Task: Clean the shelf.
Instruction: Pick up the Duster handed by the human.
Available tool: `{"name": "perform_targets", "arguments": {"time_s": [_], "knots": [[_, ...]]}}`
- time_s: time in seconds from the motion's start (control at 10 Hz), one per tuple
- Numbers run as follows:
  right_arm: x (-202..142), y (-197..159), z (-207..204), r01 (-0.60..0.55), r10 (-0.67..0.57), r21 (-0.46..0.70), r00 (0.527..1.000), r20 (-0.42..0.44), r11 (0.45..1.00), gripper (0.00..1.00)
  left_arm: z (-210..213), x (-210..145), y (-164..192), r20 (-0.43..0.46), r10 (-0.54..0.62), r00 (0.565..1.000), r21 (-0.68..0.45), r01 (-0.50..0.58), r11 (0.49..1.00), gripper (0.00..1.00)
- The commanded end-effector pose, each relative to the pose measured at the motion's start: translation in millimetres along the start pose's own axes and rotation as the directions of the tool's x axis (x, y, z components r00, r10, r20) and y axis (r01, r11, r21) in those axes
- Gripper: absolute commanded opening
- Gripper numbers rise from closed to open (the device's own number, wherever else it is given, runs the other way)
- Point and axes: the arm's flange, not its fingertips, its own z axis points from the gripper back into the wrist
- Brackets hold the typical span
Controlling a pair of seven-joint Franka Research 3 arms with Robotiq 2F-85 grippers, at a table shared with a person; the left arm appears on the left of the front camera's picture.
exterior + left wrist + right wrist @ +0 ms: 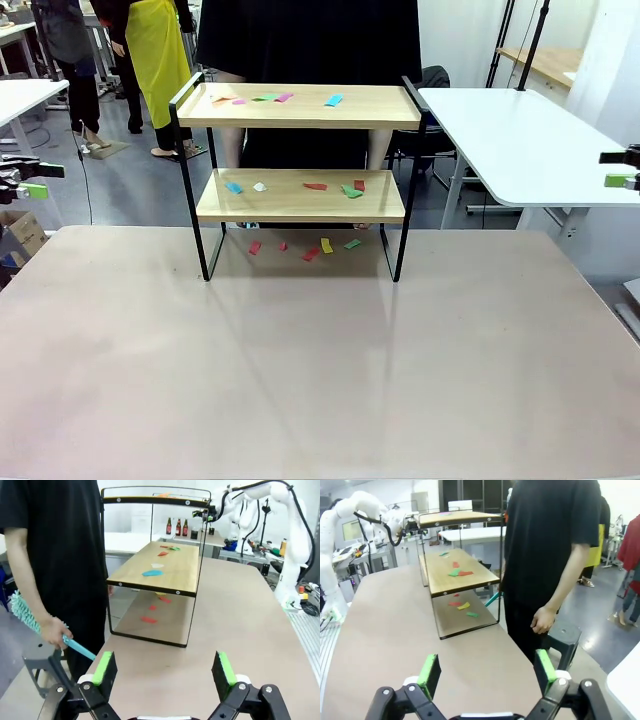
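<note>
I see the worktop (320, 360) bare across its near half. A person (305, 40) in black stands at the far side, right behind the shelf (300, 120). The shelf stands upright at the far middle of the worktop, its two boards one above the other. My left tool (165, 667) sits off the left edge, jaws spread wide with nothing between the pads. My right tool (487, 670) sits off the right edge, equally wide and empty. One hand (52, 630) of the person holds a teal duster (30, 620) low, beside the worktop. Small coloured scraps (352, 190) lie on both boards and on the worktop under the shelf.
</note>
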Motion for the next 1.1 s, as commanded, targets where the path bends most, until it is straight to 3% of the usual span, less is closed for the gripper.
{"name": "perform_targets", "arguments": {"time_s": [0.0, 0.1, 0.3, 0.6, 1.0], "knots": [[5.3, 8.5, -1.5, 0.003, -0.003, 0.017, 1.000, -0.017, 1.000, 1.00, -1.1, 2.9, 0.6, 0.009, 0.038, 0.999, -0.119, -0.037, 0.992, 1.00], [5.3, 8.5, -1.5, 0.003, -0.003, 0.017, 1.000, -0.017, 1.000, 1.00, 0.0, 0.0, 0.0, 0.000, 0.000, 1.000, 0.000, 0.000, 1.000, 1.00], [-0.7, -0.5, -0.7, 0.001, -0.001, 0.006, 1.000, -0.002, 1.000, 1.00, -4.0, -5.5, 1.5, 0.013, 0.009, 1.000, -0.037, -0.009, 0.999, 1.00], [-17.2, -30.8, -23.3, 0.011, -0.011, -0.012, 0.999, 0.036, 1.000, 1.00, -24.3, -28.7, 36.9, 0.069, 0.008, 0.998, -0.083, -0.002, 0.997, 1.00], [-25.3, -39.0, -30.2, 0.021, -0.021, -0.009, 0.999, 0.046, 1.000, 1.00, -18.2, -34.2, 39.8, 0.106, 0.006, 0.994, -0.088, 0.003, 0.996, 1.00]]}}
